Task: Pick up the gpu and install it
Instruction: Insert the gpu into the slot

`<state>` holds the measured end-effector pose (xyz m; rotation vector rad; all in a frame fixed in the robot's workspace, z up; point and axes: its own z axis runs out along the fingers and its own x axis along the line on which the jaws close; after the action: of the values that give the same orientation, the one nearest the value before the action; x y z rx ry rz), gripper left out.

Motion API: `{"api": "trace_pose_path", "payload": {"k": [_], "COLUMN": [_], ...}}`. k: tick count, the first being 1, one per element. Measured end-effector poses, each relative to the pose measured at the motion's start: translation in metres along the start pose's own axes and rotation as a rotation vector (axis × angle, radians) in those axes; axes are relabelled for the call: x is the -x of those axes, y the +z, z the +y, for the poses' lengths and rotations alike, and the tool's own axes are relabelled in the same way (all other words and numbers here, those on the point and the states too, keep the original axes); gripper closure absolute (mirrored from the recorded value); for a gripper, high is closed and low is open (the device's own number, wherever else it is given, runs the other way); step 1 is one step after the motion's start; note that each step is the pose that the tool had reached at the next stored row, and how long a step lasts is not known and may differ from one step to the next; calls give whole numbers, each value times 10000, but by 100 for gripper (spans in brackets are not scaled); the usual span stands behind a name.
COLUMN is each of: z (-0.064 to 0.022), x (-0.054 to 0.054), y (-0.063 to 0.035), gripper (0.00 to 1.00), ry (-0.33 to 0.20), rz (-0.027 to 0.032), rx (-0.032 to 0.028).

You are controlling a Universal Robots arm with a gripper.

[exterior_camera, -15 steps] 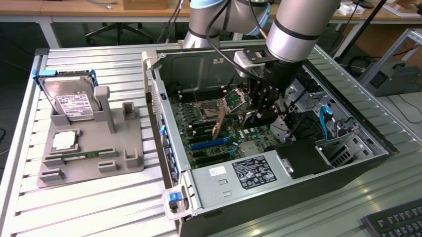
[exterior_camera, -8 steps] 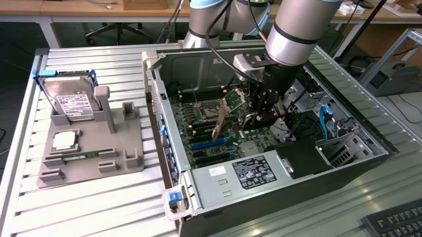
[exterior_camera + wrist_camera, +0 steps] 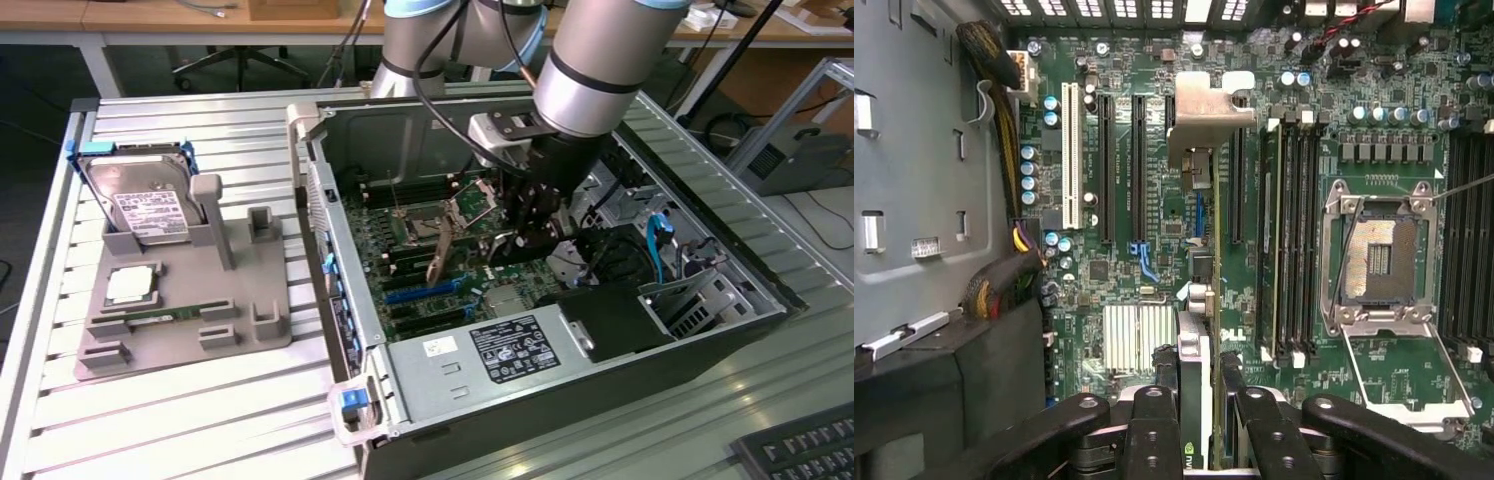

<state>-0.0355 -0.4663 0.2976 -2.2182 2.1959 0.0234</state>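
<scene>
The gpu (image 3: 1202, 130) hangs edge-on over the motherboard's black expansion slots (image 3: 1139, 165). Its silver end bracket points to the vented rear wall of the open computer case (image 3: 310, 180). My gripper (image 3: 1199, 420) is shut on the card's near end, one black finger (image 3: 1154, 425) on each side. In the exterior view the gripper (image 3: 527, 238) reaches down into the case, and the gpu (image 3: 438, 268) shows as a thin brownish strip just above the board. I cannot tell whether the card touches a slot.
An open CPU socket (image 3: 1379, 255) and memory slots (image 3: 1289, 240) lie beside the card, and a small heatsink (image 3: 1139, 335) is close to the fingers. A power supply (image 3: 514, 345) fills the case's near end. A grey fixture (image 3: 187, 300) at the exterior view's left holds a hard drive (image 3: 147, 210).
</scene>
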Motion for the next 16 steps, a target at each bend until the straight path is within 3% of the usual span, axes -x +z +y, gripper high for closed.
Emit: {"api": "trace_pose_path", "payload": {"k": [16], "z": [112], "x": [21], "y": [12], "gripper": [73], "ry": [0], "rz": [2], "rx": [1]}}
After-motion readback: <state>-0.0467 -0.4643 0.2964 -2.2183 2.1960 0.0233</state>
